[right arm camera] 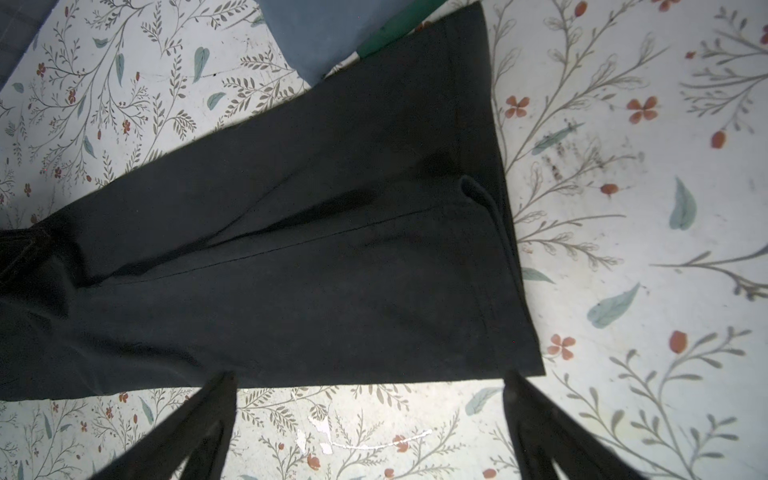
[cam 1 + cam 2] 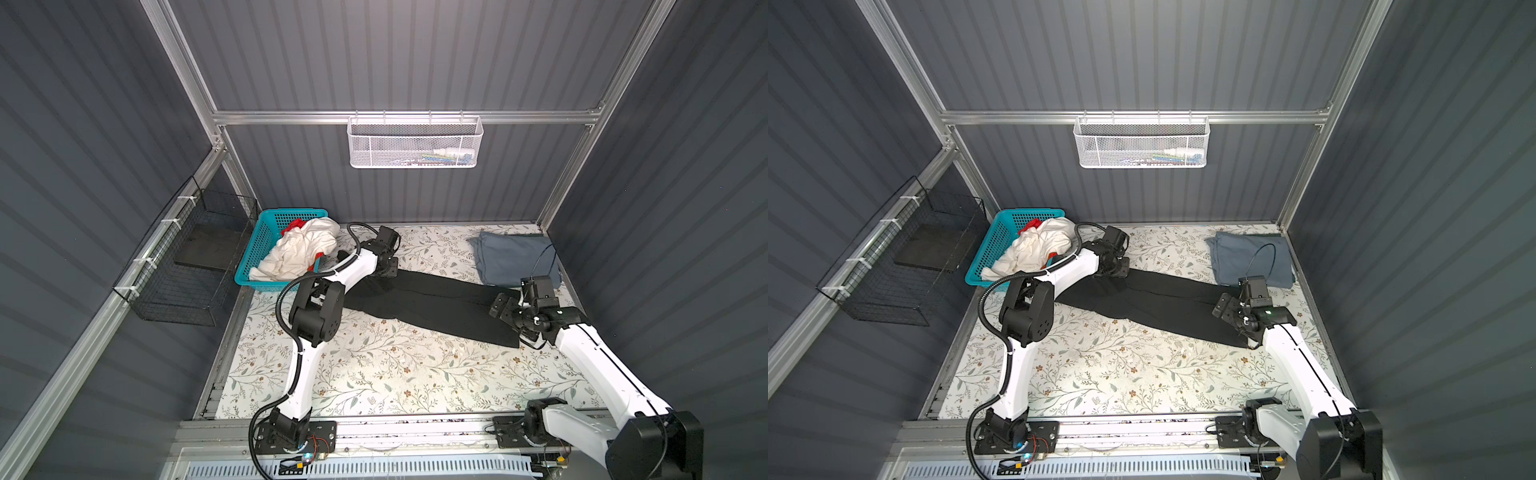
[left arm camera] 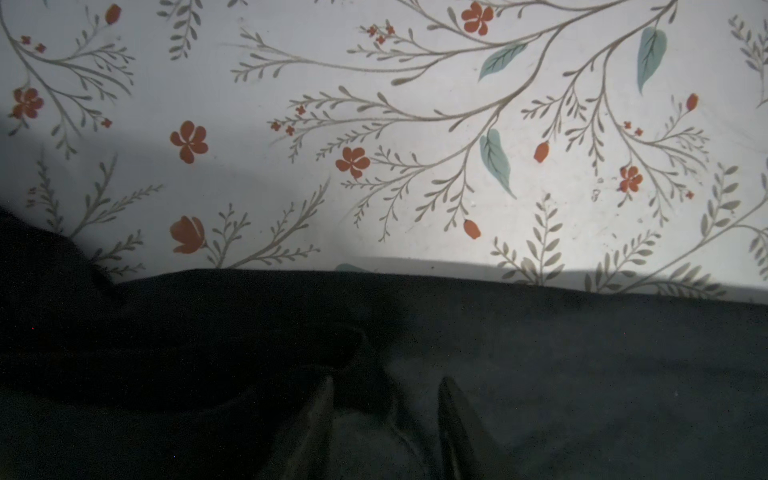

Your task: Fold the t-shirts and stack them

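Note:
A black t-shirt (image 2: 436, 303) (image 2: 1167, 299) lies as a long narrow folded strip across the floral table (image 2: 395, 370). My left gripper (image 2: 388, 269) (image 3: 386, 399) is down on its left end. Its fingers (image 3: 326, 403) stand partway apart in the dark cloth with a ridge of it between them; any pinch is too dark to see. My right gripper (image 2: 500, 305) (image 1: 371, 378) hangs wide open over the strip's right end (image 1: 478, 249), with only bare table between its fingertips. A slate blue-grey t-shirt (image 2: 513, 257) (image 1: 316, 33) lies folded at the back right. White (image 2: 299, 249) and red (image 2: 293, 225) t-shirts are crumpled in the basket.
The teal perforated basket (image 2: 259, 245) stands at the back left of the table, close behind my left arm. A black wire cage (image 2: 187, 274) hangs on the left rail. A white mesh basket (image 2: 415, 141) hangs on the back wall.

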Controlling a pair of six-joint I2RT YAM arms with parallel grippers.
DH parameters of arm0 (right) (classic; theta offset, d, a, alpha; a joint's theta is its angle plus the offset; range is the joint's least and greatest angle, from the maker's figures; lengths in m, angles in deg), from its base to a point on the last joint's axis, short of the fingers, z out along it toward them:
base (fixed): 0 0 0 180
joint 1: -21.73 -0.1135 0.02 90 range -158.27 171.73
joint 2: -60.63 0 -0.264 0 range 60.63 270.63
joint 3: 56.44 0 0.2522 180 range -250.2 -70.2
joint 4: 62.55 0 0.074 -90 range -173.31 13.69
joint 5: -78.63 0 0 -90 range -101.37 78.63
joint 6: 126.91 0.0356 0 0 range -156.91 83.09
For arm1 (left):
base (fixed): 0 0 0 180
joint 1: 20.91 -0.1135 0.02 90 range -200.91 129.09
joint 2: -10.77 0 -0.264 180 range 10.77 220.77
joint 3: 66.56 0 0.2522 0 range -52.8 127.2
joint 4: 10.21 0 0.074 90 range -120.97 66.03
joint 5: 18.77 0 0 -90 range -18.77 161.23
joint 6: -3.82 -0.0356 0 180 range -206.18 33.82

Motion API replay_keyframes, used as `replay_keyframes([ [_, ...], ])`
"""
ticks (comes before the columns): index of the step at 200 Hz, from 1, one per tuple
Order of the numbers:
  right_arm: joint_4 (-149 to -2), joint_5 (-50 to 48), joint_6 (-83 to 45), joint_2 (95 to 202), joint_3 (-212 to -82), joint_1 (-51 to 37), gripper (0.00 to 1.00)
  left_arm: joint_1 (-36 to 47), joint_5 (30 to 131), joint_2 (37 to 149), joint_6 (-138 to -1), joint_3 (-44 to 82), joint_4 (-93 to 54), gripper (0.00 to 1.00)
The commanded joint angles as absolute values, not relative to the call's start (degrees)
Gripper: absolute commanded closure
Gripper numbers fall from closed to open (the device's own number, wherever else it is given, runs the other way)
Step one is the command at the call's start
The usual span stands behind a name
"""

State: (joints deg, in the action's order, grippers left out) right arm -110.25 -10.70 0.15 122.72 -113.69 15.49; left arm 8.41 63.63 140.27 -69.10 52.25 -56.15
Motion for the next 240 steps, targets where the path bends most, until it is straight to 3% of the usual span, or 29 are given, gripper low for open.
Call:
replay_keyframes([
  [1,-110.91,-11.59,0.31,122.44,-113.09,15.75,0.01,8.71,62.98,142.18,-69.57,54.09,-57.8,0.59],
  [28,-111.17,-12.07,0.29,122.24,-113.01,15.84,0.01,8.71,62.49,142.7,-69.33,54.43,-58.16,0.62],
  [52,-111.13,-12.11,0.18,122.24,-113.05,15.83,0.01,8.71,61.79,142.68,-69.48,54.43,-57.82,0.73],
  [85,-111.38,-12.05,0.27,122.22,-113.17,15.93,0.01,8.71,61.06,143.94,-69.23,55.58,-59.12,0.74],
  [145,-111.15,-11.98,0.29,122.51,-113.09,16.08,0.01,8.7,60.64,144.25,-69.56,56.0,-59.72,0.88],
  [178,-110.99,-12.11,0.49,122.59,-113.02,16.1,0.01,8.71,60.5,144.01,-69.75,55.59,-59.87,1.0],
  [240,-110.88,-12.01,0.71,122.77,-112.86,16.13,0.01,8.71,61.37,141.71,-69.58,54.28,-58.41,1.0],
])
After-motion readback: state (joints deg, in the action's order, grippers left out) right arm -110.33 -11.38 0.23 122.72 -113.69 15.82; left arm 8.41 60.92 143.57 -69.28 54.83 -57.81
